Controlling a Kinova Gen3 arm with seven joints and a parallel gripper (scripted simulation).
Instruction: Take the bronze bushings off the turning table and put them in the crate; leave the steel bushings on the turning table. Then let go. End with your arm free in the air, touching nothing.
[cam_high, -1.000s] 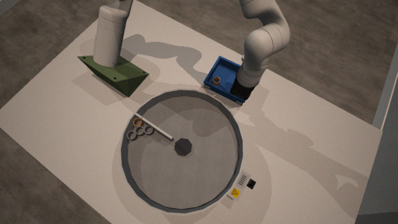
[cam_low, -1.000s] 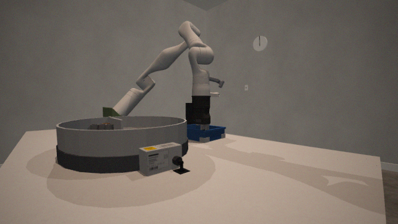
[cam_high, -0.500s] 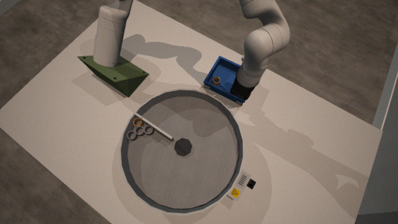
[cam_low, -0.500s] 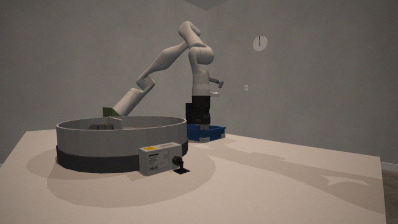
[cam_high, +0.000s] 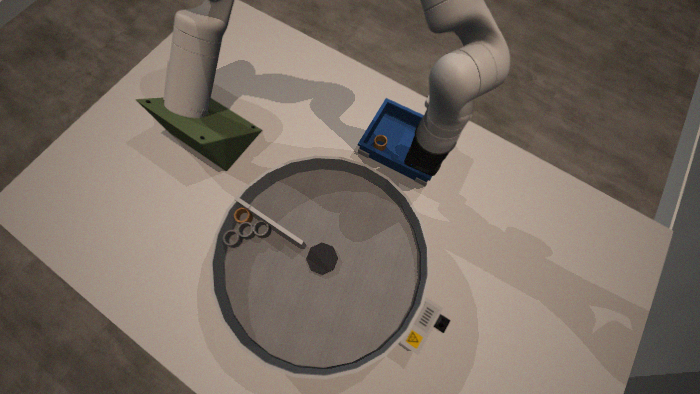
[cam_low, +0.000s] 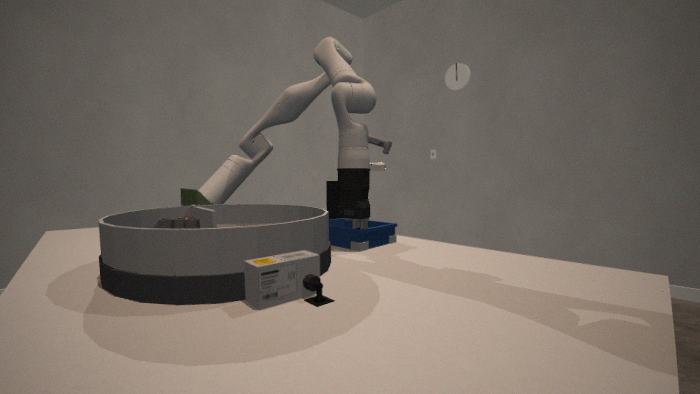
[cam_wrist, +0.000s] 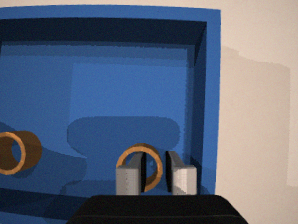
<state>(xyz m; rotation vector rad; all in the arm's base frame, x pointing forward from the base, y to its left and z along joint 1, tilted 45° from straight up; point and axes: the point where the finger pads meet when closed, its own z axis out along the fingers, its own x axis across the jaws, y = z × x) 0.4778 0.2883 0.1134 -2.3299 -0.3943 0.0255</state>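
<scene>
Bronze bushings, three seen across my views, small open rings. Top view: one bronze bushing (cam_high: 381, 147) (cam_wrist: 33, 150) in the blue crate (cam_high: 372, 122) (cam_low: 382, 236) (cam_wrist: 212, 100); one remaining bronze bushing (cam_high: 235, 216) (cam_low: 187, 217) on the turning table (cam_high: 417, 260) (cam_low: 200, 250), beside the pale bar (cam_high: 272, 223) (cam_low: 206, 209) and next to three steel bushings (cam_high: 245, 236) (cam_low: 175, 223), which stay. My gripper (cam_high: 426, 159) (cam_low: 359, 225) (cam_wrist: 155, 164) covers one end of the crate; its fingertips are hidden. Exterior view: gripper pointing down, tips at crate-rim height; the turning table's high wall hides most of the rings. Wrist view: the bronze bushing under the fingers, in the crate, hole upward; one finger over the hole, the other outside the wall. Fingers parted a little, well short of full; I judge the ring released. Handling, by judgement: heavy for its size, stiff, hard to crush, smooth enough to slip or swivel on a one-wall hold. Best hold: pinch the wall, one finger in the bore, one outside, on the side of the last bronze ring away from its steel neighbours, watching the bar. Before that, a straight lift, lest the inner finger drag this ring.
</scene>
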